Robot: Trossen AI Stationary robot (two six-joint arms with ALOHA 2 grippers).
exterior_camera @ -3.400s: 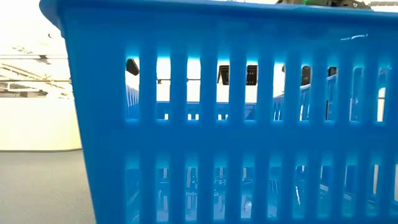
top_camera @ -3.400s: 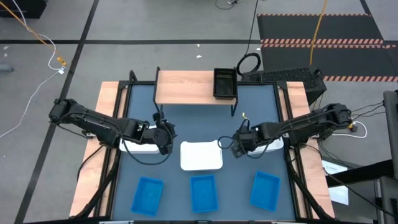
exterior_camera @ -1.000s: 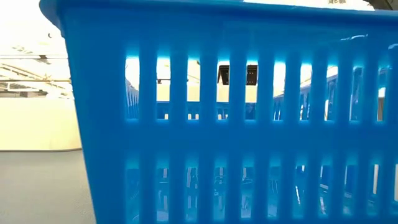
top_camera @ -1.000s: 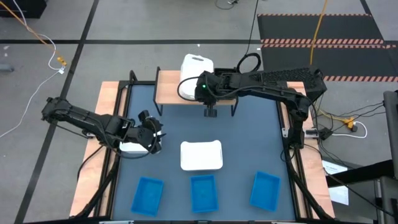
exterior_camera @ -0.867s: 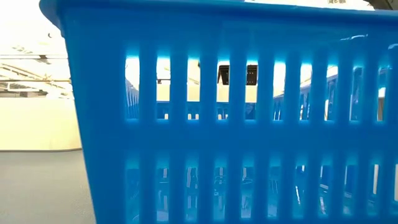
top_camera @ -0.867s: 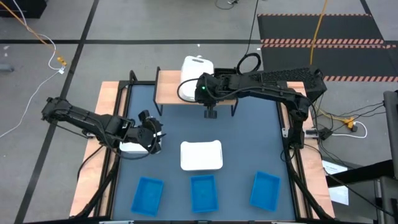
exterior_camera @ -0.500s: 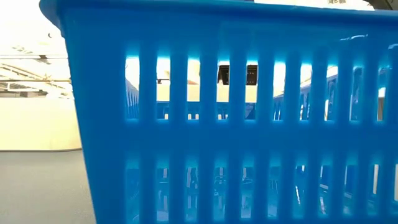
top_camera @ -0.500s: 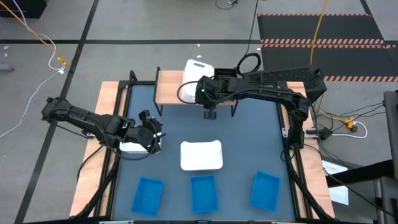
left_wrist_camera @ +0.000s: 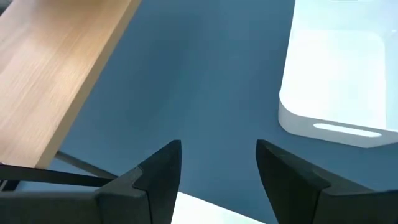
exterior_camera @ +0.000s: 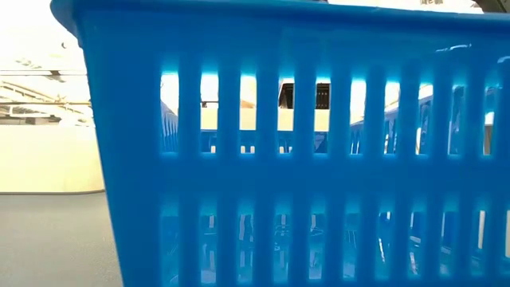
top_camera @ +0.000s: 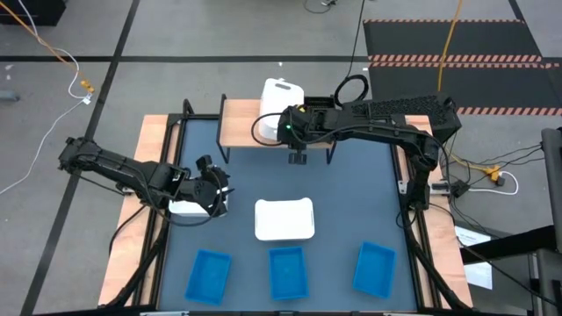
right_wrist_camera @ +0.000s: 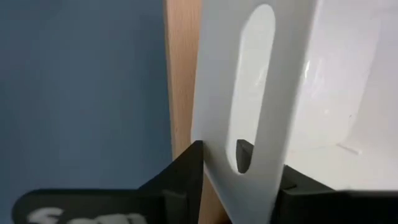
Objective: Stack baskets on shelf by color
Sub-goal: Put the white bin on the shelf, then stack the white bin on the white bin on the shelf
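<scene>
In the high view my right gripper (top_camera: 283,123) reaches over the light-wood shelf (top_camera: 239,123) and is shut on a white basket (top_camera: 281,98) held above the shelf's middle. A black basket on the shelf's right part is mostly hidden under that arm. My left gripper (top_camera: 213,195) is open and touches nothing. It hovers over a second white basket (top_camera: 186,209) at the table's left. A third white basket (top_camera: 284,219) sits on the table's middle. Three blue baskets (top_camera: 286,270) stand along the near edge. My right gripper (right_wrist_camera: 217,168) pinches the white basket's end wall just below its handle slot (right_wrist_camera: 249,93), one finger (right_wrist_camera: 183,171) outside and one inside. Part of a finger shows through the slot. The basket juts out beyond the fingers over the shelf; whether its bottom rests on the board I cannot tell.
A blue basket (exterior_camera: 279,159) close to the low camera fills that view. The left wrist view shows bare blue tabletop (left_wrist_camera: 199,93) between the shelf board (left_wrist_camera: 56,81) and the middle white basket (left_wrist_camera: 336,74). Wooden side rails (top_camera: 149,158) border the table.
My right gripper has lifted the white basket from the table's right side to over the shelf, staying shut on it. The left arm has moved slightly up and to the left.
</scene>
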